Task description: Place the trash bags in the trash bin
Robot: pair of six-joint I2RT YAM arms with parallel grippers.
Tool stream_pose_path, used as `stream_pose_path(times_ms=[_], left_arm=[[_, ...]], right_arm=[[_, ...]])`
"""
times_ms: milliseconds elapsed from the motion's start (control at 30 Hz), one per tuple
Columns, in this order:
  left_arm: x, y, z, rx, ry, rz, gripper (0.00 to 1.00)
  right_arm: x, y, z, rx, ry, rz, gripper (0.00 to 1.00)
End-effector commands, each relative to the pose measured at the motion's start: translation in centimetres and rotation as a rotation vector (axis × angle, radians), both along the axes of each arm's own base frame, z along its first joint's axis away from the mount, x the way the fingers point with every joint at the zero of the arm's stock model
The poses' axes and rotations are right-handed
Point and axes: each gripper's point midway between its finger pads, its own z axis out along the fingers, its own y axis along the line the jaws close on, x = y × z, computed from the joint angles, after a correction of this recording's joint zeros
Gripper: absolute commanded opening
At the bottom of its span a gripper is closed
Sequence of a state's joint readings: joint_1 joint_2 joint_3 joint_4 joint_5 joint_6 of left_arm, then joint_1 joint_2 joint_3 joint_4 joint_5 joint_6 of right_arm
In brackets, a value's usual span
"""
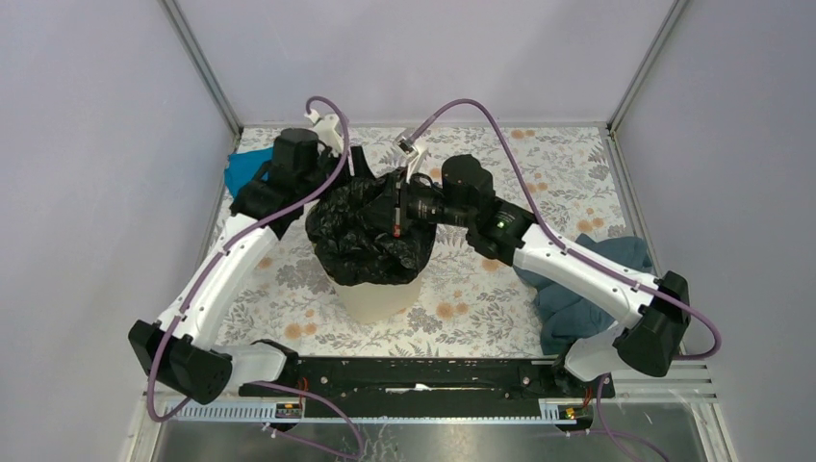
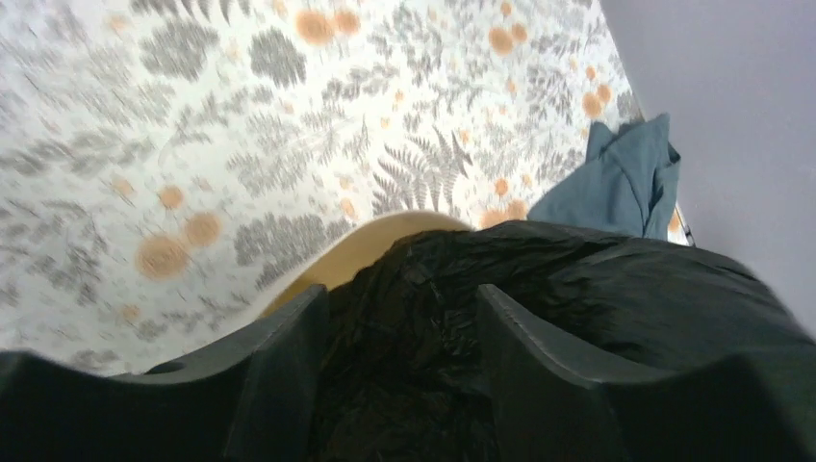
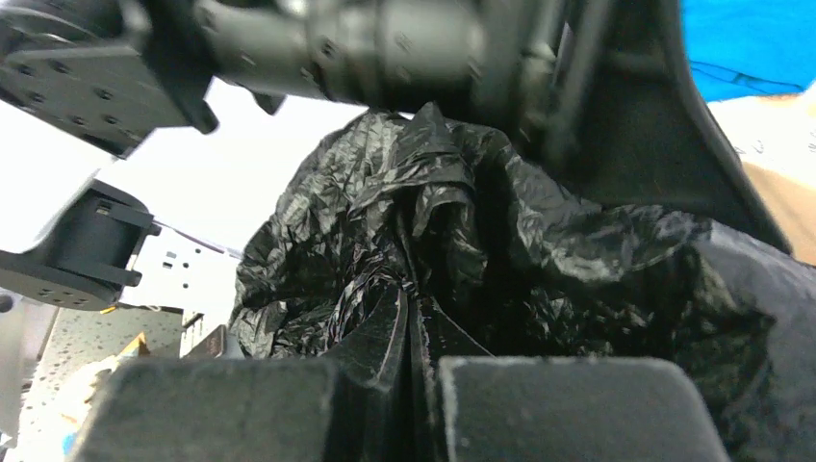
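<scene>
In the middle of the top view, the trash bag (image 1: 370,231) is seen draped over the rim of the trash bin (image 1: 377,300), which stands on the bench (image 1: 481,289). A fold of the bag is pinched by the right tool (image 3: 414,320), whose fingers are pressed together. The left tool (image 2: 399,308) is spread, and black plastic lies between its fingers.

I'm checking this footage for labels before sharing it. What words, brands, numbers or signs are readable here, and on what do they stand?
No text can be read in any view.
Trash bag: plain glossy black, no print.
Bin: plain cream wall, no label showing.
Table cover: only a fern and orange flower pattern, no letters.
White plug behind the bag: any marking is too small to read.
</scene>
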State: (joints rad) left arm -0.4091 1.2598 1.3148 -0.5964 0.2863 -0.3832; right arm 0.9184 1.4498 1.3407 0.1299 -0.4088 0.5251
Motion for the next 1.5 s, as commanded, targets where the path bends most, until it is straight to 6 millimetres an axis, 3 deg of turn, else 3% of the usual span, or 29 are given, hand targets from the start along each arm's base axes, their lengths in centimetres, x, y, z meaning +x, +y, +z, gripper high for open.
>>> stream_pose_path(times_ms=[0, 200, 300, 433, 500, 567, 700, 833, 900, 1000, 1100, 1167, 1267, 1333, 1467], left_arm=[[0.5, 2.1, 5.3, -0.014, -0.119, 0.083, 0.67], [-0.6, 6.6, 8.1, 0.030, -0.201, 0.236, 0.86], [-1.7, 8.6, 9.7, 0.049, -0.262, 0.311, 0.96], [-3.0, 9.6, 10.6, 0.064, -0.286, 0.332, 0.96], [-3.3, 11.6, 10.7, 0.101, -0.294, 0.432, 0.95], [-4.4, 13.6, 11.4, 0.118, -0.341, 0.508, 0.98], [-5.5, 14.1, 11.4, 0.128, -0.334, 0.515, 0.99], [-5.9, 13.8, 12.3, 0.112, -0.339, 0.493, 0.97], [-6.8, 13.9, 13.9, 0.102, -0.357, 0.483, 0.90], [-8.7, 12.8, 14.2, 0.048, -0.360, 0.405, 0.78], [-10.4, 9.3, 11.6, -0.065, -0.296, 0.228, 0.70], [-11.0, 6.3, 9.4, -0.143, -0.223, 0.082, 0.59], [-10.1, 3.3, 7.6, -0.238, -0.146, -0.027, 0.43], [-8.4, 2.4, 6.8, -0.274, -0.137, -0.023, 0.39], [-5.9, 2.3, 3.1, -0.205, -0.072, 0.034, 0.34]], right_arm=[[-0.2, -1.8, 2.3, 0.011, -0.097, -0.058, 0.00], [-0.1, -1.3, 2.9, 0.035, -0.083, -0.054, 0.00], [0.1, -1.1, 4.3, 0.063, -0.092, -0.059, 0.00], [0.8, -1.8, 6.5, 0.106, -0.110, -0.119, 0.00], [1.4, -2.6, 7.4, 0.132, -0.101, -0.182, 0.00], [1.9, -3.3, 7.7, 0.155, -0.091, -0.237, 0.00], [2.4, -3.9, 7.6, 0.164, -0.089, -0.284, 0.00], [2.4, -3.4, 6.6, 0.148, -0.072, -0.267, 0.00], [2.6, -3.3, 6.7, 0.151, -0.070, -0.273, 0.00], [2.8, -2.8, 7.3, 0.158, -0.083, -0.263, 0.00], [2.8, -2.1, 8.0, 0.173, -0.093, -0.243, 0.00], [2.6, -1.7, 8.9, 0.199, -0.093, -0.217, 0.00], [2.0, -1.1, 9.9, 0.239, -0.078, -0.170, 0.00], [1.7, -0.8, 10.4, 0.262, -0.063, -0.149, 0.00], [1.4, 0.1, 10.9, 0.335, -0.003, -0.108, 0.00]])
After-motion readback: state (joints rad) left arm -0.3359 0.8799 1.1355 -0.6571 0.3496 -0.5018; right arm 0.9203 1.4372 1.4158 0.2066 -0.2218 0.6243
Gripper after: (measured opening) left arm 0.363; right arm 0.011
